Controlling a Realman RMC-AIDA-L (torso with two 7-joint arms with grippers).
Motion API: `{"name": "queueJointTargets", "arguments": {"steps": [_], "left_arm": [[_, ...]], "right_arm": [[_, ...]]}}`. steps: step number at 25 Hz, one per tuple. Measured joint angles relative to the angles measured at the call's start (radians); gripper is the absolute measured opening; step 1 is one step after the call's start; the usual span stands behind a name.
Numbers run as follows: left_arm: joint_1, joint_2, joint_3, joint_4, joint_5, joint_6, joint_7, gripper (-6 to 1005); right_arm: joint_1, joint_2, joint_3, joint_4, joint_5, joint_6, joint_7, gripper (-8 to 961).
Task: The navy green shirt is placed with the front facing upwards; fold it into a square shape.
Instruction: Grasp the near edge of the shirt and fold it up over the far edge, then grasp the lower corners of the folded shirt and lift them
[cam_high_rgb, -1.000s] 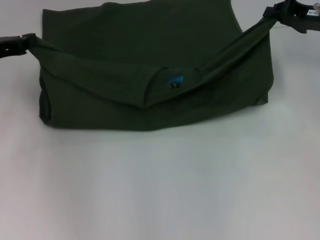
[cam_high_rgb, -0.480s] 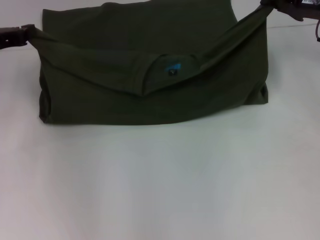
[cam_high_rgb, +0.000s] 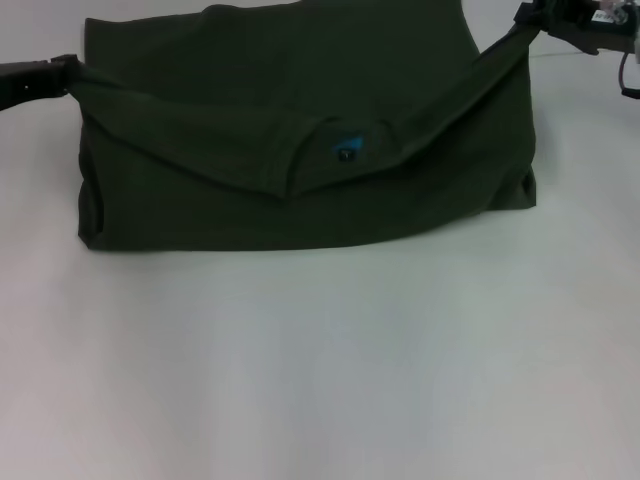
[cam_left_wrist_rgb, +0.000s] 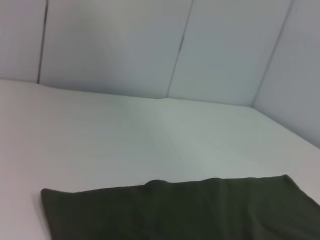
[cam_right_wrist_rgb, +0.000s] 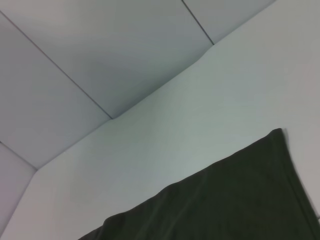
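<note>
the navy green shirt (cam_high_rgb: 300, 130) lies on the white table (cam_high_rgb: 320, 370), spread across the far half of the head view, its near edge a folded line running from the left side to the right. the upper part has been brought forward over the body, so the collar (cam_high_rgb: 335, 150) sits near the middle, facing the robot, with a small black label and a blue print showing inside it.

the left gripper (cam_high_rgb: 58, 75) is at the left edge of the view, level with the shirt's far left corner, and pinches a tip of the cloth that stretches out to it. the right gripper (cam_high_rgb: 530, 18) is at the top right corner, pinching the opposite tip; from there a taut ridge of fabric slopes down toward the collar. between the two claws the pulled layer hangs in a shallow v, its lowest point just beside the collar.

the left wrist view shows a flat edge of the shirt (cam_left_wrist_rgb: 190, 210) on the table with wall panels (cam_left_wrist_rgb: 150, 45) behind. the right wrist view shows another dark corner of the shirt (cam_right_wrist_rgb: 235, 195) on the pale surface.
</note>
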Motion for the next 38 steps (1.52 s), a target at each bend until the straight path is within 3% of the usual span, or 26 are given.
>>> {"name": "queueJointTargets", "arguments": {"steps": [8,13,20,24,30,38], "left_arm": [[0.009,-0.062,0.009,-0.014,0.0,-0.092,0.027,16],[0.012,-0.098,0.022,-0.025,0.0,-0.097,0.097,96],[0.01,-0.112,0.097,-0.027,0.0,-0.144,0.103,239],[0.012,-0.133,0.146,-0.046,0.0,-0.236,0.103,425],[0.015,-0.148,0.175,-0.075,-0.02,-0.341,0.103,667],[0.04,-0.144,0.173,-0.142,-0.088,-0.289,0.1,755]], "right_arm": [[0.004,0.029,0.0,0.003,0.059,0.035,-0.045,101],[0.012,0.045,-0.004,0.014,0.073,0.049,-0.076,138],[0.03,0.049,-0.041,0.027,0.074,0.05,-0.079,291],[0.032,0.051,-0.047,0.026,0.075,0.056,-0.079,520],[0.031,0.048,-0.05,0.019,0.075,0.054,-0.08,562],[0.028,0.043,-0.052,0.018,0.075,0.048,-0.094,573]]}}
